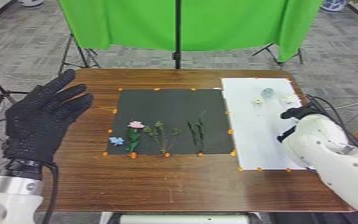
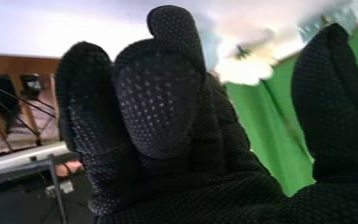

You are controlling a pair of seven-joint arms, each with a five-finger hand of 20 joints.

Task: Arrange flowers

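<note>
1. Left: your left hand (image 1: 38, 120) is hovering open at the table's (image 1: 140, 187) left edge, grasping nothing.
2. Right: your right hand (image 1: 301, 112) is hovering released over the white sheet's (image 1: 255, 132) right edge, fingers relaxing.
3. Black mat (image 1: 149, 105): the pink flower (image 1: 136, 124) is lying near the left edge, the blue flower (image 1: 116, 141) at the near-left corner, and green sprigs (image 1: 160, 137) toward the near edge.
4. White sheet: the pale green vessel (image 1: 267, 93) is resting near the far edge, between white flowers (image 1: 289, 99).
</note>
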